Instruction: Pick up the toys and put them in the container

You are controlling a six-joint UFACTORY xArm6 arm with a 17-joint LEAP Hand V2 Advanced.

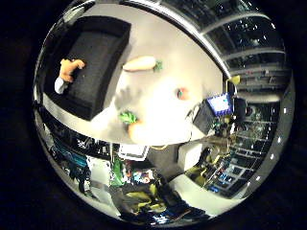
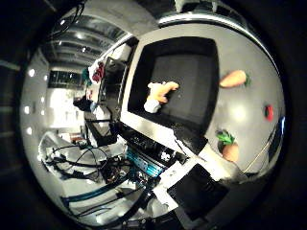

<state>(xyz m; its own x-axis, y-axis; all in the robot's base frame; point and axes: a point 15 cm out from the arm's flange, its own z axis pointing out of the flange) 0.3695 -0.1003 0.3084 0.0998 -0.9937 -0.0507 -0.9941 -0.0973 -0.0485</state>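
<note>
3 toys lie loose on the white table [image 1: 158, 43] in the little finger side view: 1 carrot [image 1: 140, 63] near the black container [image 1: 91, 52], a 2nd carrot [image 1: 135, 128] at the table edge, a small red toy [image 1: 183, 93] apart. in the thumb side view, an orange plush toy [image 2: 160, 92] rests inside the container. i cannot tell how the fingers stand.

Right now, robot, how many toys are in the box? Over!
One plush toy in black container. Two carrots and small red toy on white table. Nothing blocking.
</note>
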